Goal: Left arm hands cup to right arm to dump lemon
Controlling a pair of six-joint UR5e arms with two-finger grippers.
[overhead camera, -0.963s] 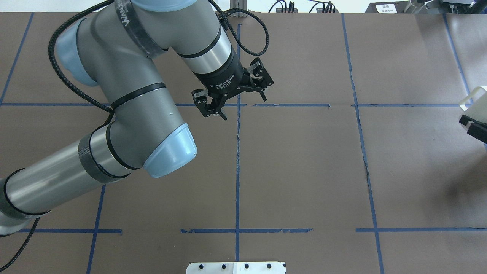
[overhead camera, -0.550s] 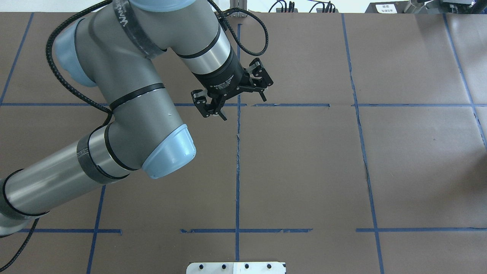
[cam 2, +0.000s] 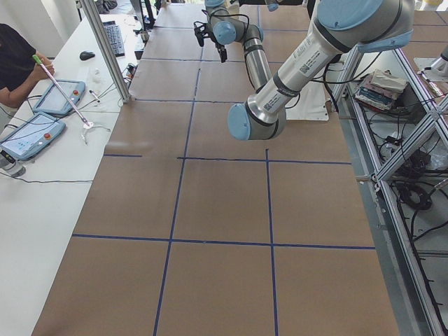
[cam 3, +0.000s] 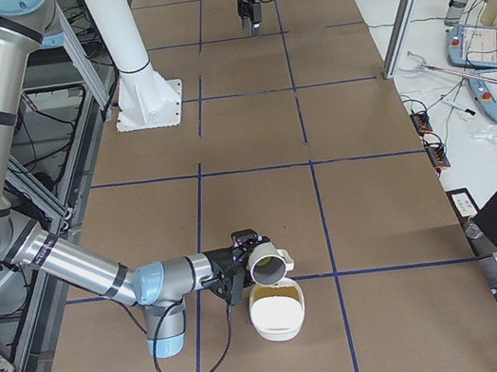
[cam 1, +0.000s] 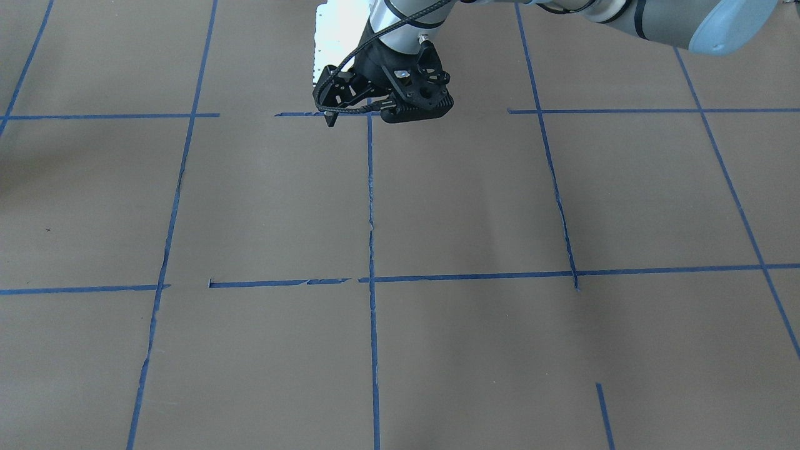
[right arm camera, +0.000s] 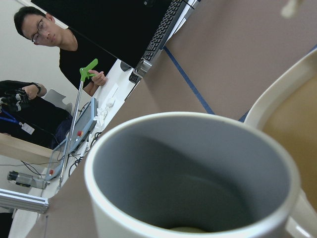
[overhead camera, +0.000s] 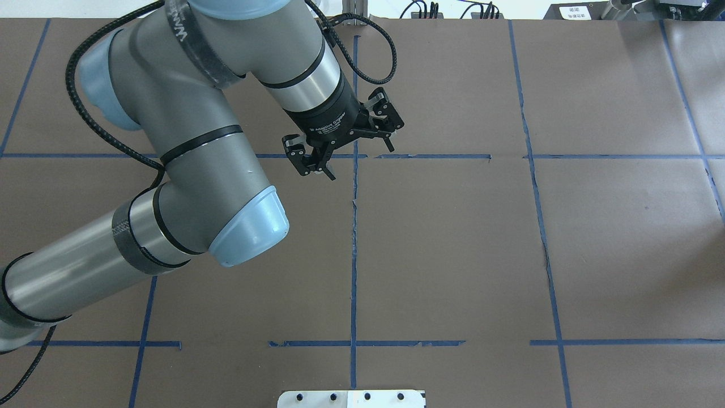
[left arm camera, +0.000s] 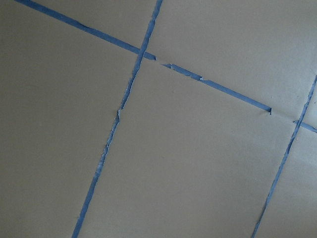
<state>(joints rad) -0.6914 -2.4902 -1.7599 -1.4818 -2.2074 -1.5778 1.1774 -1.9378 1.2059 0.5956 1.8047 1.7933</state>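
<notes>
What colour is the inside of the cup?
Grey. The cup shows its inside best in the right wrist view.

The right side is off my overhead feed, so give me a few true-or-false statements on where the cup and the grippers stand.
1. The left gripper is open and holds nothing. True.
2. The cup stands upright. False: it is tipped on its side at the end of the right arm, above a white bowl.
3. The cup is grey inside. True.
4. The left gripper is right beside the cup. False: it is far off, toward the other end of the table.
</notes>
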